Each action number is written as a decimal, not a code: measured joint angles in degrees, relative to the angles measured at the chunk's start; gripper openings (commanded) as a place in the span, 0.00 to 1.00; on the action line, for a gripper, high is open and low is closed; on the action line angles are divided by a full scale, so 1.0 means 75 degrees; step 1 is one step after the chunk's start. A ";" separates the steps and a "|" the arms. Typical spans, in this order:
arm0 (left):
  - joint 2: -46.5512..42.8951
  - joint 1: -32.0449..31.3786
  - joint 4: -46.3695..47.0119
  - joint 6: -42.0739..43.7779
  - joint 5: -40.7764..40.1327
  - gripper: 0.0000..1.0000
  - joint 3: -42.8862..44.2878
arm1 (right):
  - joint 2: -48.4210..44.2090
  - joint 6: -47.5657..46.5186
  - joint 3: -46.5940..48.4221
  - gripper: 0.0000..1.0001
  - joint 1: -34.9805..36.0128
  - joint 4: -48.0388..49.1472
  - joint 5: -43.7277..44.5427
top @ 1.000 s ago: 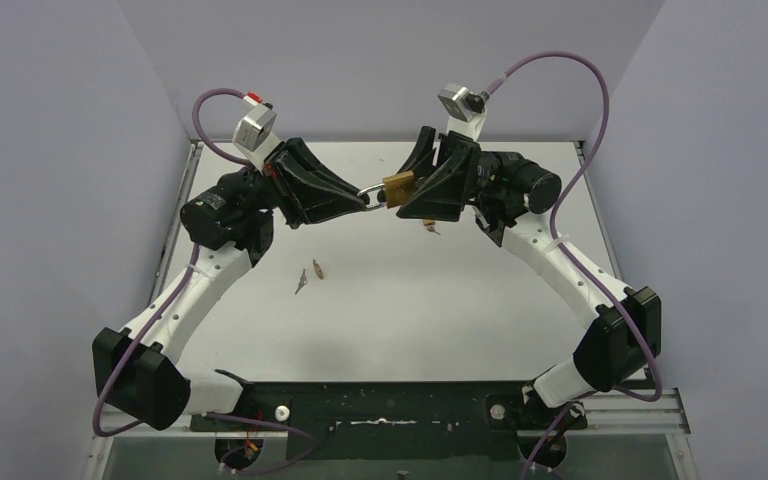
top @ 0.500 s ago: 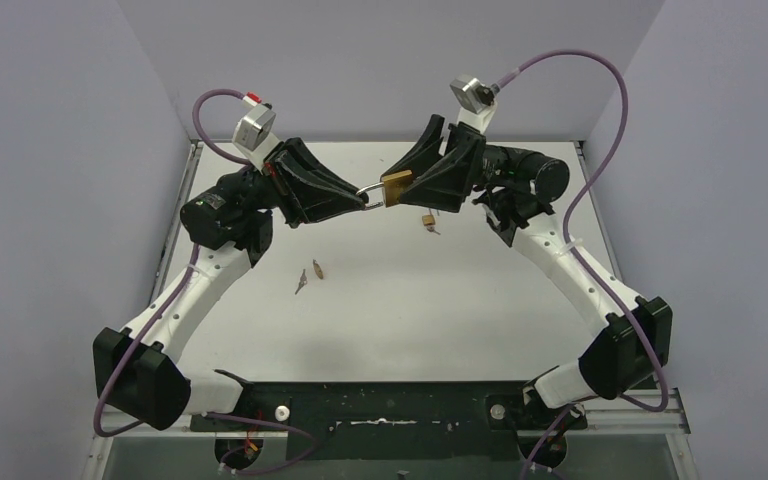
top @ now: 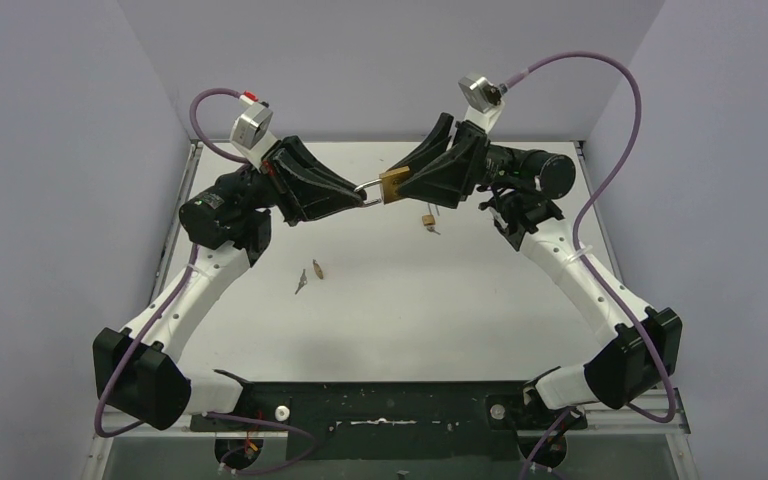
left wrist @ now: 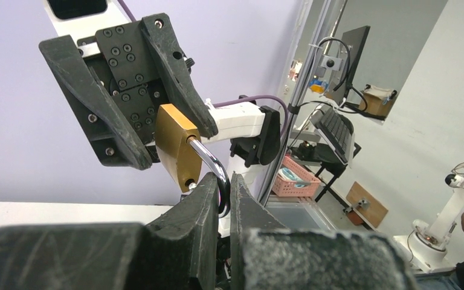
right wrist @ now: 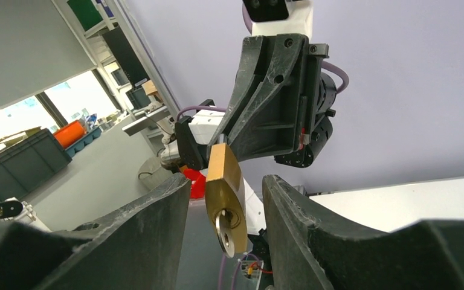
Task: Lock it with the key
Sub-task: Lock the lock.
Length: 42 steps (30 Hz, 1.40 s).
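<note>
A brass padlock (top: pixel 394 184) hangs in the air above the far middle of the table. My left gripper (top: pixel 364 194) is shut on its silver shackle (left wrist: pixel 212 167); in the left wrist view (left wrist: pixel 220 193) the fingers pinch the shackle's bend, with the brass body (left wrist: pixel 177 150) just beyond. A silver key (right wrist: pixel 224 233) sits in the keyhole at the bottom of the padlock (right wrist: pixel 222 179). My right gripper (top: pixel 412 184) is open; in the right wrist view (right wrist: pixel 225 202) its fingers (right wrist: pixel 157 229) stand on either side of the padlock and key, with gaps on both sides.
A small brass object (top: pixel 427 219) lies on the white table (top: pixel 410 300) below the right gripper. Two small bits, one brown and one grey, lie left of centre. Lilac walls close the table at back and sides. The arm bases stand at the near edge.
My right wrist has rolled and risen, and its arm has swung outward to the right. The small brass object on the table has come more fully into view. My left gripper and the padlock have stayed in place.
</note>
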 measured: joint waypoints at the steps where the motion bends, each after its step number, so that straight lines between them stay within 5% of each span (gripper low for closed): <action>1: 0.0000 0.0015 0.0006 -0.0012 -0.0009 0.00 -0.0006 | -0.0012 -0.0023 -0.0041 0.45 0.0000 -0.0017 0.0000; 23: 0.0003 0.0093 0.0079 -0.0184 -0.0134 0.00 -0.0070 | -0.0259 -0.0469 -0.0187 0.43 -0.0484 -0.0740 -0.0114; 42: 0.0003 0.0163 0.0096 -0.0210 -0.0143 0.00 -0.0073 | -0.0300 -0.0312 -0.0070 0.17 -0.0694 -0.0659 -0.0245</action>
